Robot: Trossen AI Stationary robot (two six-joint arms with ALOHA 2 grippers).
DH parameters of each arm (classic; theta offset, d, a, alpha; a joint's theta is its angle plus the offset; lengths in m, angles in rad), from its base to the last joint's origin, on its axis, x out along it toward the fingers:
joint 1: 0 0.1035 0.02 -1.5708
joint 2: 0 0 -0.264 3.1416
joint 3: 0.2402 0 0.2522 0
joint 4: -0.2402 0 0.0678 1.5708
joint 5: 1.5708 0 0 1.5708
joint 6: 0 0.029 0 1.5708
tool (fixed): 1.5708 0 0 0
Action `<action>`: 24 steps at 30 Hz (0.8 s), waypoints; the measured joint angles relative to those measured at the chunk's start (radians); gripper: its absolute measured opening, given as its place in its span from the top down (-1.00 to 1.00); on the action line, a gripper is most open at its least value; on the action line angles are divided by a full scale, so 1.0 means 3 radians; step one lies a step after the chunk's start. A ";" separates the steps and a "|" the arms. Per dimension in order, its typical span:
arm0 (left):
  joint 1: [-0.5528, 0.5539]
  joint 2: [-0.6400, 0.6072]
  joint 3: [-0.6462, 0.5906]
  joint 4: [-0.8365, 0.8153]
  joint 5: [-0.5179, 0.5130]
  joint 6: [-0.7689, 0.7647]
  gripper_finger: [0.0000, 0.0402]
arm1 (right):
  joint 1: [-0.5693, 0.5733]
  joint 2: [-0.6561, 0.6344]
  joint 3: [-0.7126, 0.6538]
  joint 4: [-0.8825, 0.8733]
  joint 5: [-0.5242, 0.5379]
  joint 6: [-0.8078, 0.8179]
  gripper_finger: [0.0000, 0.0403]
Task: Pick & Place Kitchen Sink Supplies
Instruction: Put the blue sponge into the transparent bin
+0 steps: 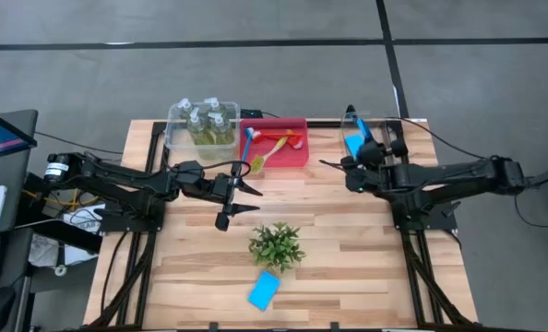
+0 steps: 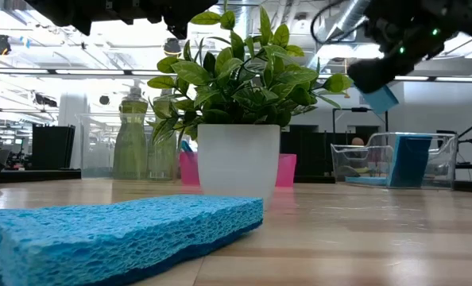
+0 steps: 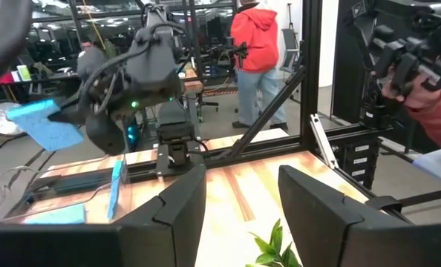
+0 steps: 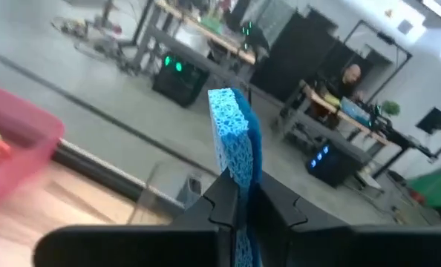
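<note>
Wood-slat table (image 1: pixel 366 267), grey floor, right tool (image 4: pixel 239 196) clenching blue sponge (image 4: pixel 235 144), left tool (image 3: pixel 235 208) released.

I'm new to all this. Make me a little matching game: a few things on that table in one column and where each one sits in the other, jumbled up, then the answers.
Things:
1. bottles
2. brushes
3. sponge lying flat
4. sponge standing on edge

Places:
A. in the red bin
B. pinched in the right gripper
C. in the clear bin
D. on the table, near the plant

Pairs: 1-C, 2-A, 3-D, 4-B
</note>
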 joint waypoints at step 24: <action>0.0000 0.0001 -0.0003 0.0025 0.0000 0.0011 0.15 | -0.0342 0.0068 -0.0057 0.0020 -0.0567 0.0008 0.13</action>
